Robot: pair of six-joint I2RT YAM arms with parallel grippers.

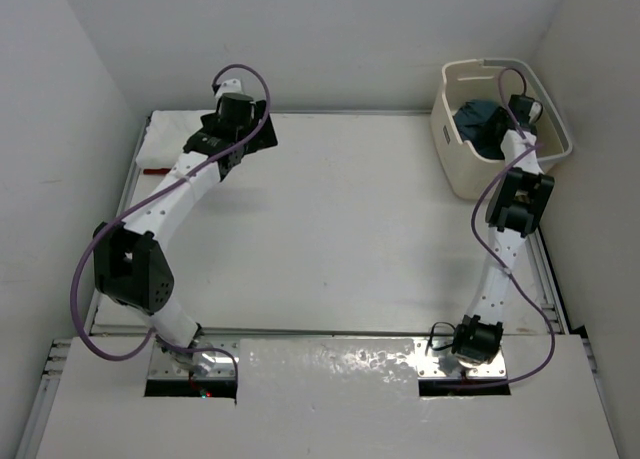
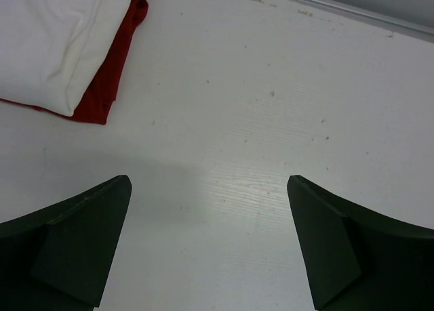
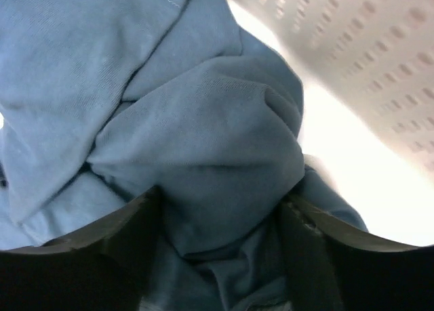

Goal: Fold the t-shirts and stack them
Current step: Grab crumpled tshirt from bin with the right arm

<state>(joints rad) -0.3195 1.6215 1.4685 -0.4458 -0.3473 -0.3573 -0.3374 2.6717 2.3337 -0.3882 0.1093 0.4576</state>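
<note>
The right gripper [image 3: 217, 216] straddles a bunched fold of the crumpled teal-blue t-shirt [image 3: 196, 121] (cloth fills the gap between its fingers); a perforated basket wall [image 3: 352, 47] stands upper right.

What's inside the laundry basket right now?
A crumpled teal-blue t-shirt, with the right gripper reaching in, its fingers either side of a bunched fold. Whatever lies beneath it in the basket is covered.

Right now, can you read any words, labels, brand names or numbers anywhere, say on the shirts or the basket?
None: no readable text shows in any view.
The white shirt, red shirt and blue shirt show plain cloth, and the basket wall carries rows of small holes.
</note>
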